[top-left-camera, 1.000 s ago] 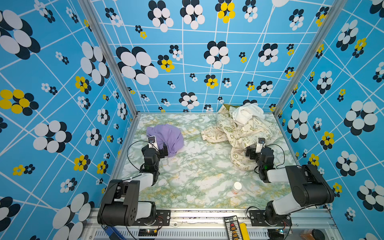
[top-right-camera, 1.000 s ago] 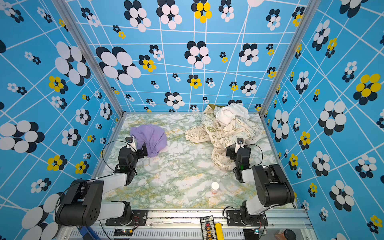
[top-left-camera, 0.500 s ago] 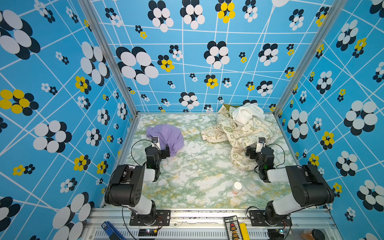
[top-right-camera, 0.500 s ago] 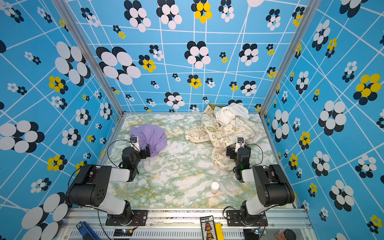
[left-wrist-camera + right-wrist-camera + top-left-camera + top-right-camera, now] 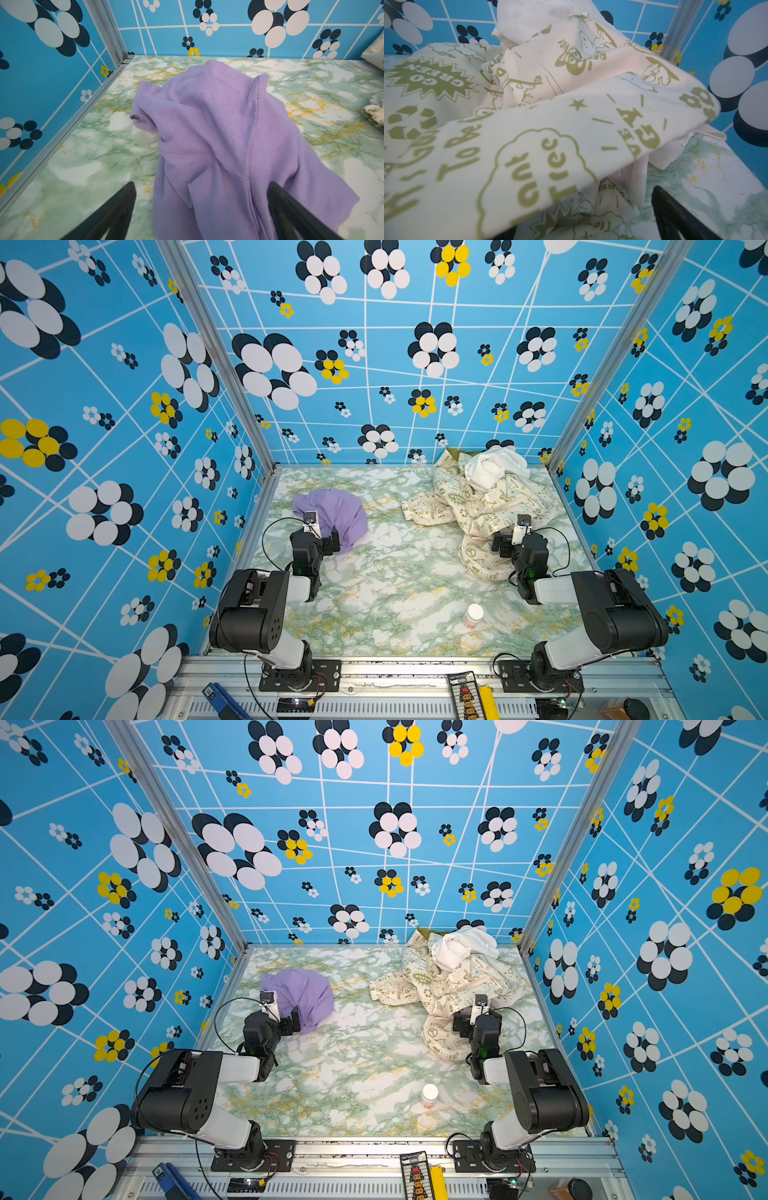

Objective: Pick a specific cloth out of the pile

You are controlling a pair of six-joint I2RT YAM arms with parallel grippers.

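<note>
The lavender cloth (image 5: 337, 509) (image 5: 305, 990) lies crumpled on the marble table at the left, apart from the pile. My left gripper (image 5: 330, 540) (image 5: 292, 1022) is low at its near edge and open. In the left wrist view the cloth (image 5: 218, 124) lies between the spread fingers of my left gripper (image 5: 201, 187), ungripped. The pile (image 5: 478, 506) (image 5: 451, 982) of cream printed fabric sits at the back right, topped by a white cloth (image 5: 494, 466). My right gripper (image 5: 505, 545) (image 5: 464, 1021) is open at the pile's near fold. The pile (image 5: 529, 108) drapes over one finger of my right gripper (image 5: 583, 209).
A small white bottle (image 5: 473, 615) (image 5: 429, 1094) stands on the table near the front, right of centre. Blue patterned walls with metal corner posts (image 5: 232, 377) close in the table on three sides. A metal rail (image 5: 62, 133) runs along the left edge.
The left arm's elbow has shifted forward, while its gripper stays at the lavender cloth's near edge. The right arm and the fabrics have not moved.
</note>
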